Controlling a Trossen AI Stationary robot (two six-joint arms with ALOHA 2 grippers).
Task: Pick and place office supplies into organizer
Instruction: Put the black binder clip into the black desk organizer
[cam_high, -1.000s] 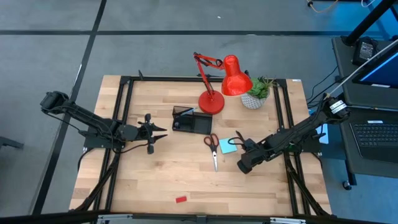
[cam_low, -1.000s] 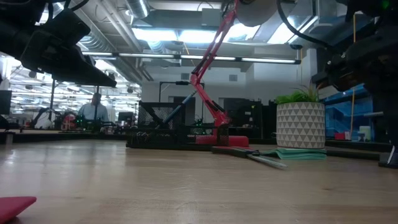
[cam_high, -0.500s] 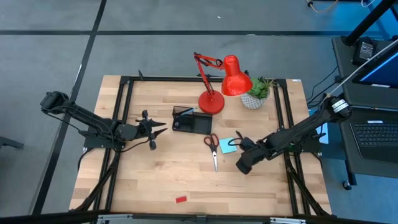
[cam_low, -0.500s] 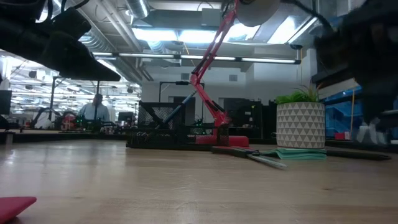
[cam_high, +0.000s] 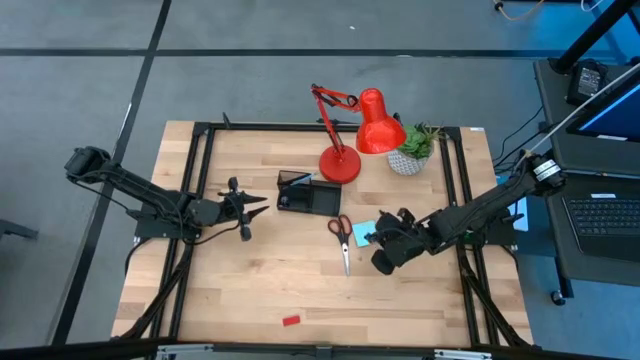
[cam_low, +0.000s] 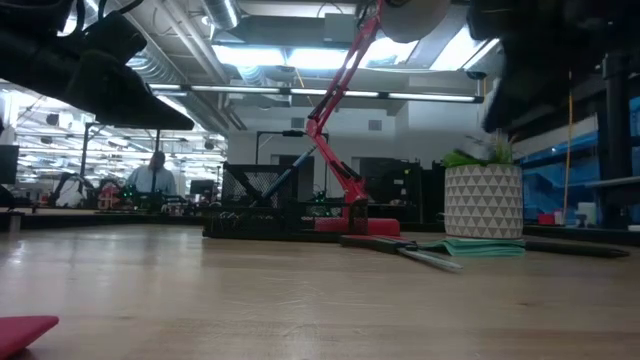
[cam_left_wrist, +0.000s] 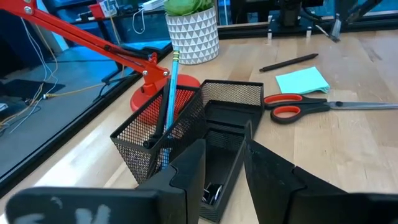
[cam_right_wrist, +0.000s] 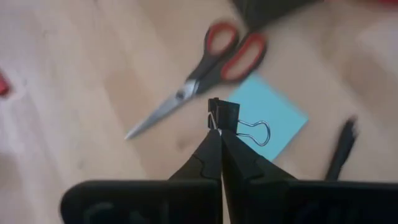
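Note:
The black mesh organizer (cam_high: 308, 195) stands mid-table; a light-blue pen (cam_left_wrist: 169, 93) stands upright in its tall compartment. Red-handled scissors (cam_high: 343, 240) and a cyan sticky-note pad (cam_high: 362, 232) lie flat to its right, with a black pen (cam_left_wrist: 289, 62) beyond the pad. A small red block (cam_high: 291, 321) lies near the front edge. My right gripper (cam_high: 378, 238) hangs above the pad, shut on a small black binder clip (cam_right_wrist: 224, 115). My left gripper (cam_high: 245, 212) stands open just left of the organizer (cam_left_wrist: 186, 124) and holds nothing. My right gripper pinches the binder clip at its very fingertips (cam_right_wrist: 211, 146), by the near edge of the black body (cam_right_wrist: 219, 124). The fingers slant down from the table's right. One wire handle (cam_right_wrist: 256, 132) sticks out sideways. The clip is lifted clear of the pad and table.
A red desk lamp with a round base (cam_high: 340, 165) and a potted plant (cam_high: 410, 155) stand at the back behind the organizer. Black rails (cam_high: 200, 180) run along both table sides. Bare wood lies in the front half of the table.
My right gripper has risen from the table beside the pad with the clip in its fingertips. Its wrist has rolled, and it has shifted slightly toward the table's left, over the pad. The scissors, pad and organizer have stayed where they were.

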